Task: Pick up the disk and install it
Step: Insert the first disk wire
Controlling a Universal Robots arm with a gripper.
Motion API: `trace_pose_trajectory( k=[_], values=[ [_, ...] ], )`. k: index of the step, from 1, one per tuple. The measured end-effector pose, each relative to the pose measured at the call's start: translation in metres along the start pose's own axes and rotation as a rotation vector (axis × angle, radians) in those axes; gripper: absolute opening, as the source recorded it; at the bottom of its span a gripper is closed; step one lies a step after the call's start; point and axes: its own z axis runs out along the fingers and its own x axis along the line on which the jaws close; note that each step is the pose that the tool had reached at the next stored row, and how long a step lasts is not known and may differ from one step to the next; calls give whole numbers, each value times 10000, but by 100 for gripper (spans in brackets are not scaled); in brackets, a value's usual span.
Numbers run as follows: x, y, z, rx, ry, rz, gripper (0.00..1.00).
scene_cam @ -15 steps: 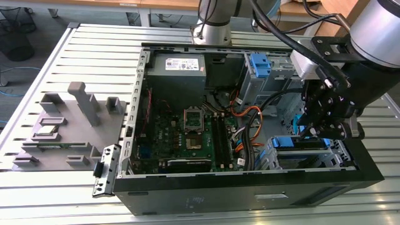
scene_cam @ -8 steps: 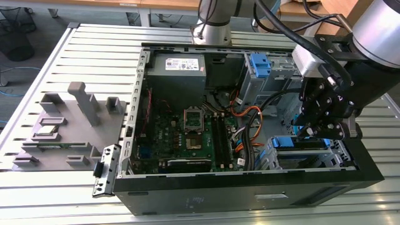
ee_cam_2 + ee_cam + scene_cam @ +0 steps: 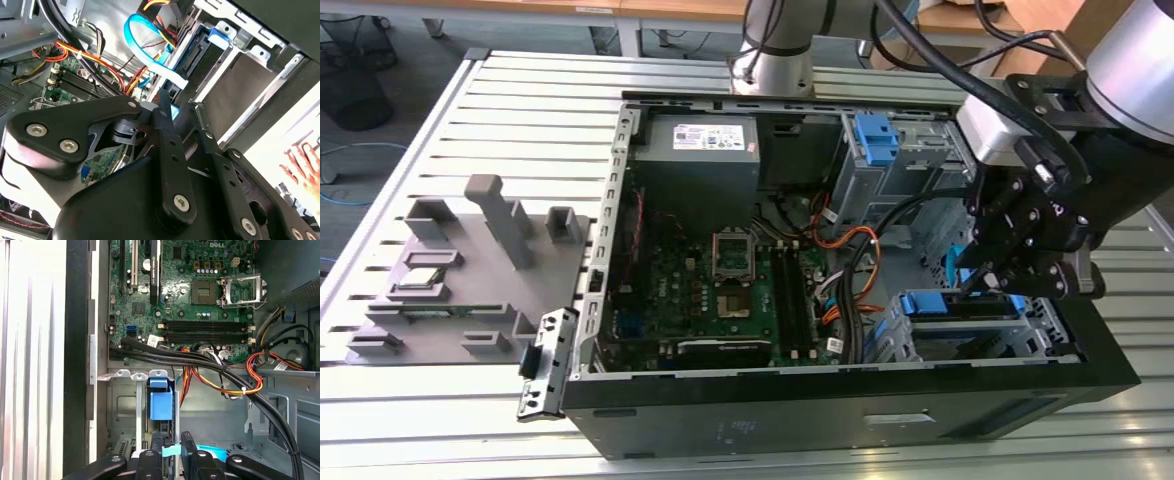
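I hold my gripper (image 3: 1007,280) low over the drive cage (image 3: 974,330) inside the computer case (image 3: 854,420). The jaws pinch the disk (image 3: 170,450) by its blue edge so it can slide in.

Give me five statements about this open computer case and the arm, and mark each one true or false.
1. The gripper is over the drive cage at the exterior view's right end of the computer case. True.
2. The motherboard's processor socket has a cooler mounted on it. False: the socket sits bare.
3. The power-supply box sits at the case's far corner, towards the exterior view's left. True.
4. The case stands on a wooden tabletop. False: it rests on a slatted metal table.
5. Orange and red cables run between the motherboard and the drive cage, in the first wrist view. True.
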Motion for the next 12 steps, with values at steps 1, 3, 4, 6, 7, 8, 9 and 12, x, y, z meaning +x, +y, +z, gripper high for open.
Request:
trace_pose_trajectory(
  k=[1, 3, 4, 6, 7, 8, 9, 12],
  values=[
    [-1, -3, 0, 0, -1, 0, 30],
    [1, -3, -4, -1, 1, 2, 30],
    [0, -2, -13, -2, 1, 2, 30],
    [-1, -2, -37, -1, 0, 1, 30],
    [-1, -2, -37, -1, -2, 1, 30],
    [-1, -2, -37, -1, -2, 1, 30],
    [-1, -4, -37, -1, -3, 1, 30],
    [-1, -38, -37, -2, -1, 1, 30]
  ],
)
